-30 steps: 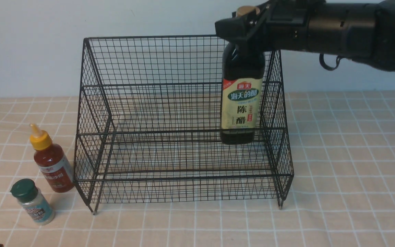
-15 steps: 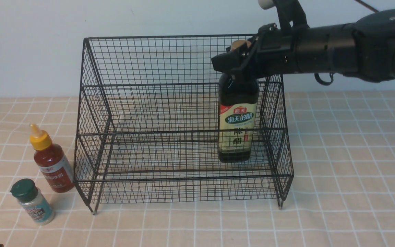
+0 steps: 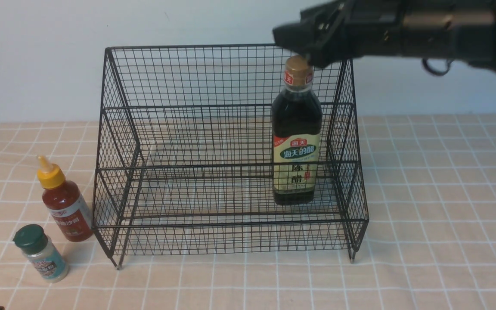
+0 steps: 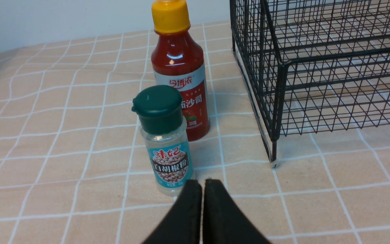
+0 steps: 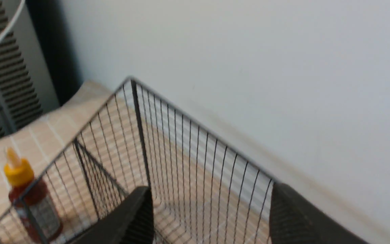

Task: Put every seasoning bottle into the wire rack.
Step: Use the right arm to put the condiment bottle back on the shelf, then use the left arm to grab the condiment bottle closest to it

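Bench, left to right.

Far left: small shaker (image 3: 41, 254) with a green lid, upright on the checked cloth (image 3: 424, 193). Just behind it stands the red sauce bottle (image 3: 65, 206), also upright, near the rack's left foot. Both are outside the rack. The left claw (image 4: 202, 184) sits low in front of the shaker, tips pressed together, holding nothing.

Centre: wire rack (image 3: 196, 46), both tiers bare on the left side and in the middle.

Right end of the rack: the vinegar bottle (image 3: 296, 142) stands upright on the lower tier, close to the right side wall, resting on its own base.

Above it: the right claw (image 5: 212, 213) hangs at the gold cap's height or a little over it, fingers wide apart with nothing between them. Whether a finger brushes the cap, I cannot tell; the arm is blurred.

Judgement: the step in hand is clearing the right arm off the placed bottle. That bottle is tall and narrow, so any sideways nudge at the cap could topple it against the mesh. Best to rise straight up until clear of the cap and the rack's top rim, and only then swing away. The left claw must spread before it can take the shaker.
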Controlling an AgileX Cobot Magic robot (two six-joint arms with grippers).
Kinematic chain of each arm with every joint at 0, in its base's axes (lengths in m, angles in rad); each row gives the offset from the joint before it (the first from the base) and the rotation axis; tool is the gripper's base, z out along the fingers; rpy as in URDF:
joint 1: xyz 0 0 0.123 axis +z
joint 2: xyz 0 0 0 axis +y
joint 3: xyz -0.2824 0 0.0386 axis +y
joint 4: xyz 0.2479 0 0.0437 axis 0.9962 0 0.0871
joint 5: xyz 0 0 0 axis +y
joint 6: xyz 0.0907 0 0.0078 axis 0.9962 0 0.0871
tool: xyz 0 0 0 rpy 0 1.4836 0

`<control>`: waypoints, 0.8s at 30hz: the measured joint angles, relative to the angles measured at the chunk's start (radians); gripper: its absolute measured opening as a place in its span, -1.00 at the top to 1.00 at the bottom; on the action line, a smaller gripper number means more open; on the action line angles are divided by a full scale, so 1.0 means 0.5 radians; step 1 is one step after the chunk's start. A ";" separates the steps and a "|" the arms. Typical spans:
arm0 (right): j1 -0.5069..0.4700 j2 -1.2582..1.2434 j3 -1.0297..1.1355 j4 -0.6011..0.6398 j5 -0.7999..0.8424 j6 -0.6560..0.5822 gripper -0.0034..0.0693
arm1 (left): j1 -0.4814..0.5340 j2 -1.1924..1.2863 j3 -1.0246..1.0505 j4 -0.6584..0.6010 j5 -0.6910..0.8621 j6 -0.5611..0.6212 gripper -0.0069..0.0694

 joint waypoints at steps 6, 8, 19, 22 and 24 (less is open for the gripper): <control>0.000 -0.281 -0.002 -0.352 -0.066 0.605 -0.05 | 0.000 0.000 0.000 0.000 0.000 0.000 0.84; -0.003 -0.360 -0.002 -0.555 -0.041 0.944 0.18 | 0.000 0.000 0.000 0.000 0.000 0.000 0.84; -0.202 -0.771 0.070 -2.088 0.593 2.410 0.94 | 0.000 0.000 0.000 0.000 0.000 0.000 0.84; -0.202 -0.992 0.269 -2.213 0.558 2.523 0.94 | 0.000 0.000 0.000 0.000 0.000 0.000 0.84; -0.202 -1.182 0.439 -2.211 0.456 2.562 0.94 | 0.000 0.000 0.000 0.000 0.000 0.000 0.84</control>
